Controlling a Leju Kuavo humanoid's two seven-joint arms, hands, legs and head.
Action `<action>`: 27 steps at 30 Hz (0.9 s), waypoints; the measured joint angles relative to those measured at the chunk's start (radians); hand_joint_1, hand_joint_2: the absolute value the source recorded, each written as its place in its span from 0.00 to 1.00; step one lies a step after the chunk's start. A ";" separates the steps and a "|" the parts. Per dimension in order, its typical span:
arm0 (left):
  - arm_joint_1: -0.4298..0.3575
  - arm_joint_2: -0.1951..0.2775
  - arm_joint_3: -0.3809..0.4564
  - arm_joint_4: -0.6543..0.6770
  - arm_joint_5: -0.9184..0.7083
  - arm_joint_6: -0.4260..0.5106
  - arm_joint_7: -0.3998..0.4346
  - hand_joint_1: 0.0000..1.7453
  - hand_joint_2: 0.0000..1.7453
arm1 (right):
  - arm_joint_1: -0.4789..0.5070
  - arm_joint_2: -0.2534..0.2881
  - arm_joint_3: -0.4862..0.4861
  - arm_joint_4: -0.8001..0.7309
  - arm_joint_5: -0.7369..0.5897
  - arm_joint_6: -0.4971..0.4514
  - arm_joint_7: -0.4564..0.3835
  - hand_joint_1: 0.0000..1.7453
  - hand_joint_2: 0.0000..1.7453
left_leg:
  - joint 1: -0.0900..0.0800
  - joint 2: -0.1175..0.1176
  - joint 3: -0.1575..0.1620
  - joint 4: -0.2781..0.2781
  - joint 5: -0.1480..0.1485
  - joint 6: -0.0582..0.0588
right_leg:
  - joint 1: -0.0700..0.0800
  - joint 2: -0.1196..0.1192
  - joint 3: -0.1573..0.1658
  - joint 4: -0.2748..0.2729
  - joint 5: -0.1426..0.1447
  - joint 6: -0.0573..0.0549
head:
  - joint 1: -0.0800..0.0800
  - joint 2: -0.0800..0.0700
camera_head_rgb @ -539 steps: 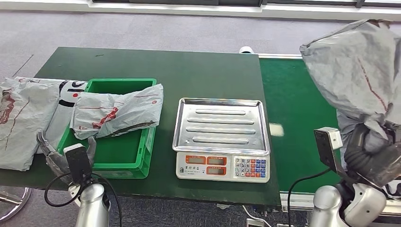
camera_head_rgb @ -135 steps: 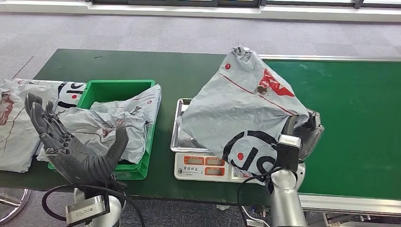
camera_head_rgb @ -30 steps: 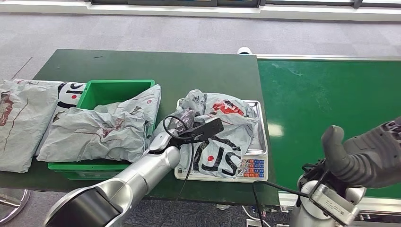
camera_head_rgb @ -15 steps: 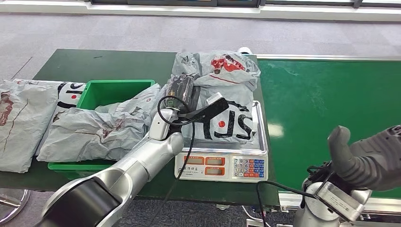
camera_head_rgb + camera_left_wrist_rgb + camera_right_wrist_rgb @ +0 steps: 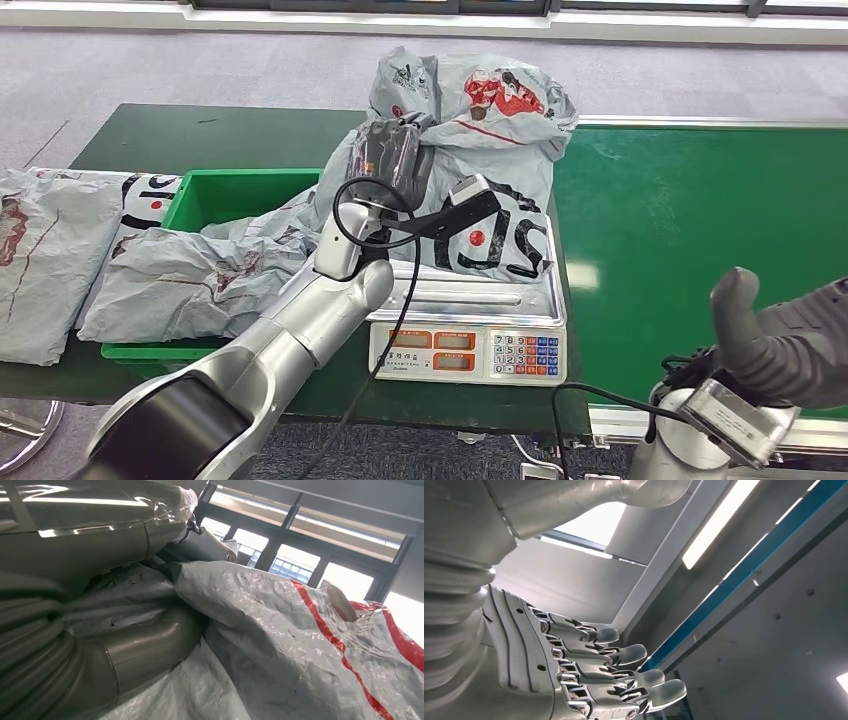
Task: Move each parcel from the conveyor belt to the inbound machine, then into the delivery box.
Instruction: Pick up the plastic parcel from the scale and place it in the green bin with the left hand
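My left hand (image 5: 392, 158) grips a crumpled grey parcel (image 5: 478, 130) with red and black print and holds it lifted above the scale's steel tray (image 5: 480, 296). The parcel's lower end hangs just over the tray's far part. In the left wrist view the thumb (image 5: 145, 647) presses into the grey plastic of the parcel (image 5: 280, 645). My right hand (image 5: 790, 340) is at the lower right over the conveyor belt (image 5: 700, 220), fingers apart and empty; the right wrist view has its fingers (image 5: 624, 675) stretched out toward the ceiling.
A green box (image 5: 235, 187) left of the scale holds a grey parcel (image 5: 200, 280) draped over its near side. Another grey parcel (image 5: 45, 255) lies on the table at the far left. The scale's keypad (image 5: 525, 352) faces me.
My left hand has raised the parcel off the scale tray and carried it up and away from me. The right hand has moved higher and to the right.
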 joint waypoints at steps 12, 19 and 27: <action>0.032 0.000 0.165 -0.133 -0.152 0.000 -0.051 1.00 1.00 | 0.003 0.000 -0.021 0.021 0.019 0.000 -0.005 0.00 1.00 | 0.000 0.000 0.000 0.000 0.000 0.000 | 0.000 0.000 0.000 0.000 0.000 0.000 | 0.000 0.000; 0.076 0.004 0.332 -0.263 -0.292 0.000 -0.072 1.00 1.00 | 0.004 0.000 -0.030 0.032 0.024 0.000 -0.006 0.00 1.00 | 0.000 0.000 0.000 0.000 0.000 0.000 | 0.000 0.000 0.000 0.000 0.000 0.000 | 0.000 0.000; 0.120 0.030 0.530 -0.418 -0.377 0.000 -0.052 1.00 1.00 | 0.005 0.000 -0.034 0.057 0.037 0.000 -0.006 0.00 1.00 | 0.000 0.000 -0.001 0.000 0.000 0.000 | 0.000 0.000 0.000 0.000 0.000 0.000 | 0.000 0.000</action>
